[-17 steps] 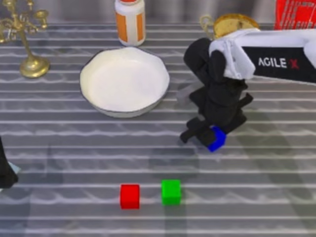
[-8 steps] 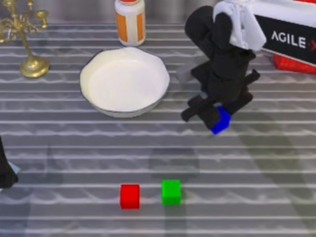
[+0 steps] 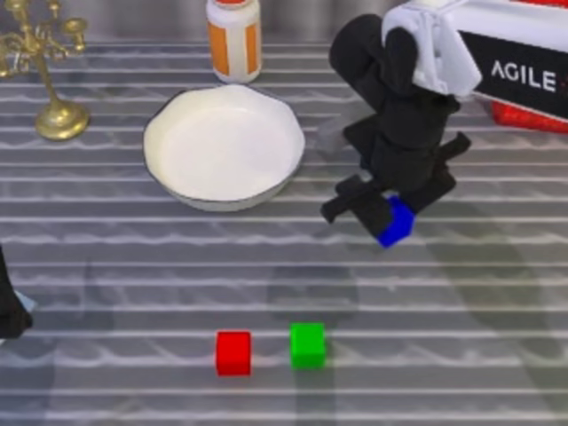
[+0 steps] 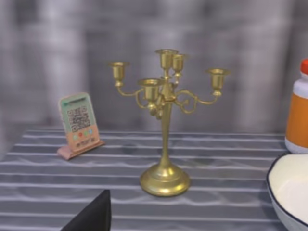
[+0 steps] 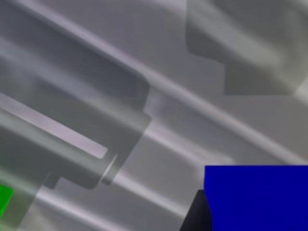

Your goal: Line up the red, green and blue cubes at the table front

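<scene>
Top view: the white bowl (image 3: 224, 146) serves as landmark, sitting on the striped grey table (image 3: 133, 266). The right gripper (image 3: 383, 216) hangs to the right of the bowl and slightly nearer the table front than its near rim, fingers closed on the blue cube (image 3: 396, 221). The cube shows at the gripper's lower tip, mostly tucked under the black fingers, with one corner turned toward the table front, so its edges run diagonal to the stripes; being a cube, it has no long axis to report. Its shadow falls on the table apart from it, toward the front, so it looks lifted clear of the surface. The red cube (image 3: 233, 352) and green cube (image 3: 308, 344) rest well in front of the bowl, near each other but not touching, red on the left, both square to the stripes. The left gripper (image 3: 11, 311) is parked at the table's left edge, in front and left of the bowl; fingers cannot be made out. Left wrist view: a gold candelabra (image 4: 165, 120) stands beside the bowl's rim (image 4: 284, 190), with an orange bottle (image 4: 298, 108) behind the bowl and a small QR-code stand (image 4: 79, 125) beyond the candelabra. Right wrist view: the blue cube (image 5: 257, 197) fills one corner, held against a dark finger (image 5: 195, 214); a sliver of the green cube (image 5: 5, 199) shows on the table far below.
</scene>
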You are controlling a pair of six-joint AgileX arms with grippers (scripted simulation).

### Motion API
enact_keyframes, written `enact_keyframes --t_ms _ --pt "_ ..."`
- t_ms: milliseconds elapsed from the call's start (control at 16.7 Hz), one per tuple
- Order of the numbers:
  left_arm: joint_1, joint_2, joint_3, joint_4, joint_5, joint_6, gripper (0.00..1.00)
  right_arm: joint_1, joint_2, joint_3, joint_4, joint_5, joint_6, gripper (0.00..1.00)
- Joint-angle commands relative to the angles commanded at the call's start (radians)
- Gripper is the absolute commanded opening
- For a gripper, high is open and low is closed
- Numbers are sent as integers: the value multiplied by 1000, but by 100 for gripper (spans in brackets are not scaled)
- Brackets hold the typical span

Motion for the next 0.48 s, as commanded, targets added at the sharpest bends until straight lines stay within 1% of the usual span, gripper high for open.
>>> enact_keyframes --t_ms 180,480 --pt "0 0 0 0 0 0 100 38 -80 -100 18 2 150 0" --pt "0 0 0 0 0 0 100 113 -249 -323 55 6 494 0"
